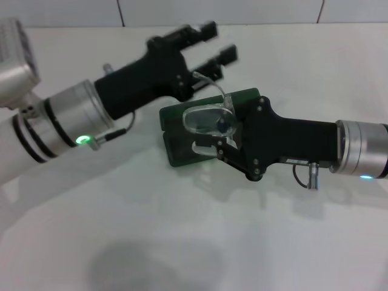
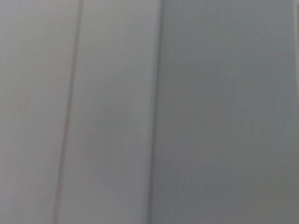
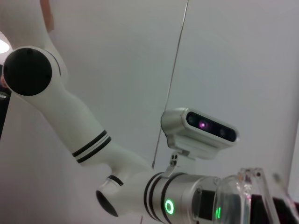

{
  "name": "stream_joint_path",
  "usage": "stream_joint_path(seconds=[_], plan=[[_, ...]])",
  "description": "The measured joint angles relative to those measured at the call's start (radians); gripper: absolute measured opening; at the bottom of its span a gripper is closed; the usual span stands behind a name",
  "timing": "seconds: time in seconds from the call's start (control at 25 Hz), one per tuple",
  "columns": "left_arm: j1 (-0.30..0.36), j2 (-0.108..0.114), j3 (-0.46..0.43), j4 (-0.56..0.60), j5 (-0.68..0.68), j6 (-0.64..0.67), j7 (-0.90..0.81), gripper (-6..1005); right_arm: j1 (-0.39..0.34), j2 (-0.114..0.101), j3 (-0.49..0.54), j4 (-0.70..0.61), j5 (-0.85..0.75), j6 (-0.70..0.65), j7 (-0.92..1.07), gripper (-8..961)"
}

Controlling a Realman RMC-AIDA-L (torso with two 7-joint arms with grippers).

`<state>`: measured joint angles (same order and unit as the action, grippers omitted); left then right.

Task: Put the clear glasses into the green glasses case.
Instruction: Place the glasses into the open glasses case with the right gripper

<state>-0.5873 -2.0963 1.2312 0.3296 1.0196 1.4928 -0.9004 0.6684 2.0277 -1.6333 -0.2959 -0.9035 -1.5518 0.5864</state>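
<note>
Clear plastic is what the right gripper [image 1: 225, 138] has between its fingers: it pinches the clear glasses [image 1: 209, 121] near one lens, with the other lens showing forward of the fingertips and one thin temple arm arcing up and away toward the far side. The pinch looks narrow — the fingers are drawn in on the frame, not spread. In the right wrist view a strip of the same transparent frame shows at the edge of the picture, with the left arm and its wrist camera behind it.

Directly under the glasses lies the green glasses case [image 1: 182, 151] on the white table [image 1: 182, 242], its dark green shell showing on the near side and beyond the gripper. It appears to lie open, though the gripper and lenses cover most of the inside, so I would not swear to it.

The left gripper [image 1: 203, 51] hangs above the table just beyond the case, fingers spread and holding nothing; its wrist view shows only blank wall.

The step in hand reads as lowering the glasses into the case. To do it well, keep the frame level and lined up with the long axis of the case, watch that raised temple arm — it could catch the rim — and loosen the pinch only once the frame rests in the tray.
</note>
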Motion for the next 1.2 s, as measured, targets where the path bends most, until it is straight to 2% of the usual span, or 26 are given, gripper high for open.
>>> stream_joint_path(seconds=[0.2, 0.4, 0.48, 0.64, 0.8, 0.92, 1.04, 1.2], plan=[[0.049, 0.005, -0.001, 0.002, -0.11, -0.01, 0.068, 580, 0.0, -0.005, 0.003, -0.002, 0.0, 0.026, -0.003, 129], [0.134, 0.007, -0.002, 0.002, -0.246, -0.038, 0.156, 580, -0.007, -0.005, -0.004, -0.074, -0.049, 0.162, 0.006, 129], [0.172, 0.008, -0.003, 0.0, -0.304, -0.053, 0.196, 580, -0.03, -0.007, -0.005, -0.151, -0.098, 0.218, 0.037, 129], [0.218, 0.008, -0.003, -0.014, -0.382, -0.069, 0.25, 580, -0.139, -0.007, -0.013, -0.452, -0.277, 0.404, 0.136, 130], [0.238, 0.009, -0.003, -0.023, -0.408, -0.08, 0.266, 580, -0.268, -0.005, -0.129, -0.779, -0.497, 0.672, 0.246, 130], [0.253, 0.009, -0.003, -0.032, -0.41, -0.083, 0.267, 580, -0.315, -0.005, -0.232, -0.906, -0.639, 0.826, 0.299, 130], [0.248, 0.008, -0.003, -0.047, -0.41, -0.083, 0.269, 580, -0.322, -0.004, -0.309, -0.929, -0.729, 0.938, 0.339, 131], [0.24, 0.008, -0.003, -0.059, -0.408, -0.083, 0.269, 580, -0.3, -0.002, -0.386, -0.895, -0.744, 1.049, 0.345, 131]])
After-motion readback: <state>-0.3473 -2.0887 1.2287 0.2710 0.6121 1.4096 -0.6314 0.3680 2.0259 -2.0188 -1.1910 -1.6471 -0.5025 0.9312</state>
